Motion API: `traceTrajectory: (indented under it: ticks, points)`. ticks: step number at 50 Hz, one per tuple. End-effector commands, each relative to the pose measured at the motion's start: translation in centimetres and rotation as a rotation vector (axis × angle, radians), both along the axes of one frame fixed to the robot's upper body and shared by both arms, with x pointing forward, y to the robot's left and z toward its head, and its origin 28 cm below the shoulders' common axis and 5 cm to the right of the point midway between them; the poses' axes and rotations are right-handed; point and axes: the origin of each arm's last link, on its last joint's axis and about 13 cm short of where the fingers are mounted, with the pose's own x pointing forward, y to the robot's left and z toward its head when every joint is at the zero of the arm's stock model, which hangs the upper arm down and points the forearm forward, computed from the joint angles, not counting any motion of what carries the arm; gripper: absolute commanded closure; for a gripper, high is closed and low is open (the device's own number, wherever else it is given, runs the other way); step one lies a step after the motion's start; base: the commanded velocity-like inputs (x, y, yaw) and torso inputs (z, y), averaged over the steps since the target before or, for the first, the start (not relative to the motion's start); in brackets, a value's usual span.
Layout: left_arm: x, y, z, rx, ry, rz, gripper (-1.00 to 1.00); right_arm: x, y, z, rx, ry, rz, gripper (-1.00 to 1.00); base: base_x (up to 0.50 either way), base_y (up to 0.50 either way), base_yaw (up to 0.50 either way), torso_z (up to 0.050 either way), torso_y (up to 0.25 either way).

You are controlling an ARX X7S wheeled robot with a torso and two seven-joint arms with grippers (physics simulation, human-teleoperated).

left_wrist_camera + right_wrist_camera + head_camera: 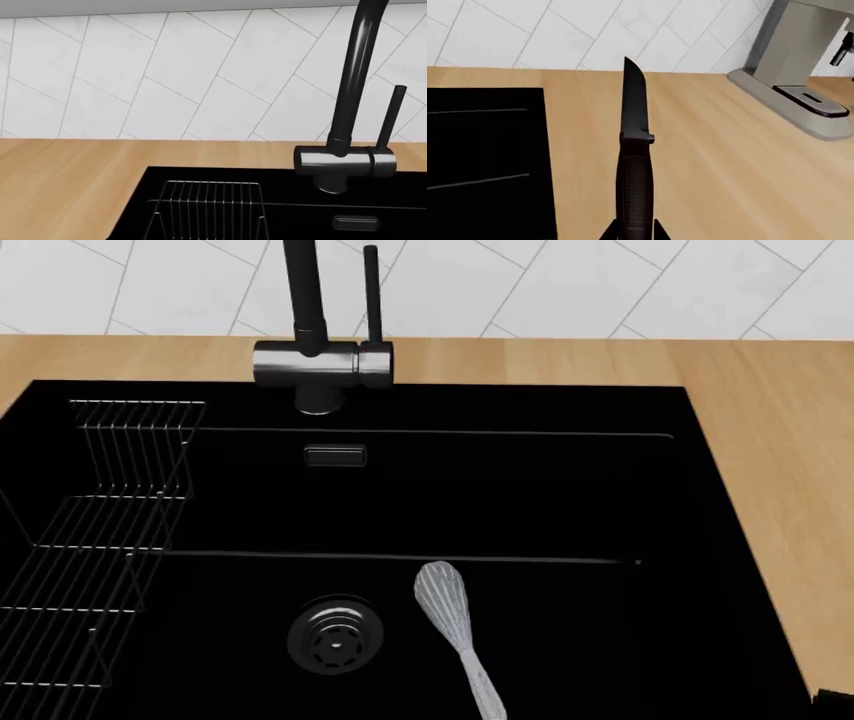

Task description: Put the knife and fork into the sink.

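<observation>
The all-black knife (634, 115) points away from the right wrist camera, its blade hanging over the wooden counter (727, 165). My right gripper (634, 231) is shut on its rounded handle, one dark finger on each side. The matte-black sink (480, 160) lies just beside the knife. In the head view the sink (534, 490) fills the frame, with its round drain (334, 635). The left wrist view looks over the sink's far corner (300, 220); no fingers of my left gripper show there. The fork is in the sink.
The silver fork lies on the sink floor beside the drain. A wire rack (94, 540) stands at the sink's left side. The black-and-chrome faucet (320, 360) rises at the back edge. A grey coffee machine (800, 60) stands on the counter to the right.
</observation>
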Motion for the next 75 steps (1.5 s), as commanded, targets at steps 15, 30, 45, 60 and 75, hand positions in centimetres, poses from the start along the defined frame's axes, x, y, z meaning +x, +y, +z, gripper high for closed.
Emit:
traceTrajectory:
  ticks: [15, 30, 45, 60, 75]
  points:
    - [0.2, -0.2, 0.2, -0.005, 0.004, -0.007, -1.0, 8.6, 4.8, 2.2, -0.125, 0.074, 0.465, 1.0, 0.0, 0.0, 0.0, 0.0, 0.0]
    - [0.0, -0.2, 0.6, -0.002, -0.007, -0.01, -1.0, 10.9, 7.3, 4.1, -0.301, 0.303, 0.705, 1.0, 0.0, 0.0, 0.0, 0.0, 0.0]
    - [-0.1, -0.2, 0.4, -0.006, -0.007, -0.012, -1.0, 14.1, 10.0, 4.5, -0.376, 0.473, 0.94, 1.0, 0.0, 0.0, 0.0, 0.0, 0.0]
    - [0.0, -0.2, 0.5, -0.004, -0.008, -0.012, -1.0, 16.0, 11.5, 2.5, -0.449, 0.671, 1.038, 1.0, 0.0, 0.0, 0.0, 0.0, 0.0]
    - [0.3, -0.3, 0.5, -0.002, -0.005, -0.013, -1.0, 15.6, 11.5, 2.9, -0.499, 0.786, 1.083, 1.0, 0.0, 0.0, 0.0, 0.0, 0.0]
